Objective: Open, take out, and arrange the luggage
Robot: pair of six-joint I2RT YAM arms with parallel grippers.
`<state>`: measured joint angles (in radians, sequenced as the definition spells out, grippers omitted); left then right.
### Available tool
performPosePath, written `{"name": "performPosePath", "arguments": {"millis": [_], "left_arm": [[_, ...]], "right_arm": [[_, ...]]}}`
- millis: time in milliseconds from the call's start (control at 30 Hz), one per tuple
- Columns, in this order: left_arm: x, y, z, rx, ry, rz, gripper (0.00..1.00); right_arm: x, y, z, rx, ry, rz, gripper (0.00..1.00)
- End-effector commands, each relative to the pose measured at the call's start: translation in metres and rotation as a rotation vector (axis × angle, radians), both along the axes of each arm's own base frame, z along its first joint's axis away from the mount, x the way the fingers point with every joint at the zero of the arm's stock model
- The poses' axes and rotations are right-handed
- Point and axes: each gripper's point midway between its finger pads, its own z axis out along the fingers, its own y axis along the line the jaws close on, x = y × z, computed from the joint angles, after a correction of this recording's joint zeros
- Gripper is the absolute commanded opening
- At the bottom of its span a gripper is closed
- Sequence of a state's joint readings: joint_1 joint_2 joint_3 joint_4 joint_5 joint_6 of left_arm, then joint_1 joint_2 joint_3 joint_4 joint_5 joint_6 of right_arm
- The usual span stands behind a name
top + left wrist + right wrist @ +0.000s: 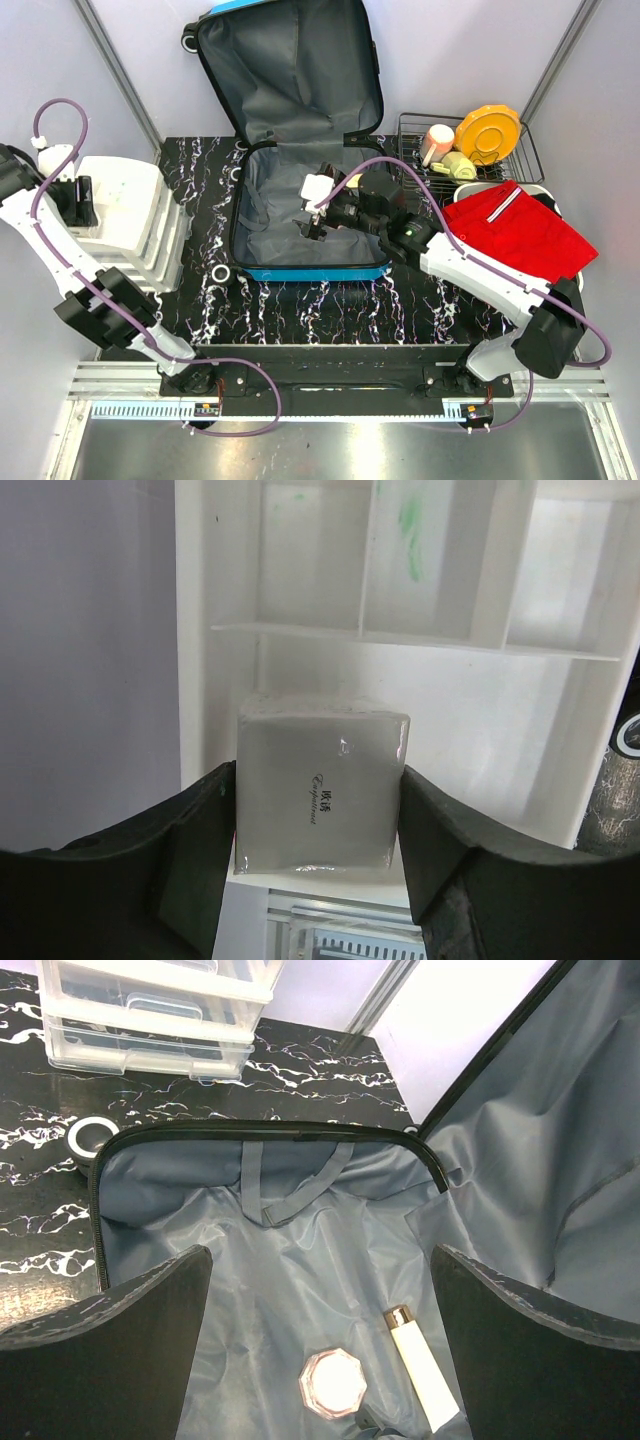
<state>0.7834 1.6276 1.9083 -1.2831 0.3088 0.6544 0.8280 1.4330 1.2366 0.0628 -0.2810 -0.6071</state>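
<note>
The luggage (310, 272) lies open in the middle of the table, its lid leaning up against the back wall and its grey lining showing. My right gripper (312, 222) hangs open and empty over its right half. In the right wrist view the gripper (320, 1255) is above the lining (290, 1250), where an octagonal pink jar (333, 1382) and a white tube with a gold cap (418, 1365) lie. My left gripper (82, 200) is over the white drawer unit (125, 215) at the left. There the gripper (315, 775) is shut on a white wrapped packet (320, 790).
A wire rack (520, 150) at the back right holds a yellow plate (488, 132), a pink cup (437, 140) and a green item. A white bin with a red cloth (515, 232) stands in front of it. A tape roll (222, 272) lies left of the luggage.
</note>
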Motion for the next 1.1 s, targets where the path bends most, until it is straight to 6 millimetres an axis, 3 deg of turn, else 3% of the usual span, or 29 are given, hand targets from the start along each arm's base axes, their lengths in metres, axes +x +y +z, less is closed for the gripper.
{"name": "performPosePath", "arguments": {"millis": [0, 100, 200, 300, 333, 367, 400, 467, 500, 567, 600, 700, 833, 967, 1067], "left_arm": [[0.011, 0.009, 0.014, 0.056, -0.061, -0.001, 0.62], [0.01, 0.008, 0.024, 0.075, -0.084, 0.003, 0.87], [0.008, 0.007, 0.037, 0.101, -0.105, 0.006, 0.99], [0.005, 0.002, 0.049, 0.112, -0.129, 0.003, 0.99], [0.006, -0.001, 0.056, 0.115, -0.147, 0.001, 0.99], [0.002, -0.006, 0.063, 0.118, -0.157, -0.003, 0.99], [0.003, -0.012, 0.068, 0.115, -0.172, -0.015, 0.99], [0.002, -0.031, 0.083, 0.134, -0.2, -0.054, 0.99], [0.002, -0.039, 0.086, 0.135, -0.209, -0.073, 0.99], [0.002, -0.062, 0.097, 0.15, -0.243, -0.127, 0.99], [0.003, -0.07, 0.094, 0.138, -0.244, -0.147, 0.99], [0.005, -0.106, 0.093, 0.084, -0.273, -0.239, 0.99], [0.008, -0.151, 0.085, -0.021, -0.298, -0.334, 0.99], [0.007, -0.174, 0.076, -0.123, -0.296, -0.362, 0.99], [0.001, -0.186, 0.071, -0.179, -0.299, -0.376, 0.99]], "right_arm": [[0.008, -0.001, 0.026, 0.05, -0.019, -0.028, 1.0], [0.015, -0.005, 0.021, 0.042, 0.02, -0.057, 1.0], [0.029, -0.015, 0.006, 0.018, 0.114, -0.116, 1.0], [0.042, -0.026, -0.005, 0.005, 0.211, -0.178, 1.0], [0.049, -0.038, -0.015, -0.006, 0.273, -0.222, 1.0], [0.053, -0.042, -0.011, -0.003, 0.294, -0.241, 1.0], [0.054, -0.05, -0.029, -0.046, 0.359, -0.264, 1.0], [0.062, -0.065, -0.038, -0.07, 0.423, -0.316, 1.0], [0.061, -0.075, -0.058, -0.131, 0.478, -0.352, 1.0], [0.064, -0.089, -0.073, -0.18, 0.529, -0.399, 1.0], [0.06, -0.096, -0.092, -0.229, 0.588, -0.418, 1.0], [0.059, -0.11, -0.121, -0.283, 0.673, -0.451, 1.0], [0.062, -0.107, -0.149, -0.331, 0.733, -0.432, 0.98], [0.088, -0.092, -0.177, -0.38, 0.754, -0.431, 0.98], [0.107, -0.08, -0.179, -0.382, 0.736, -0.418, 1.0]]}}
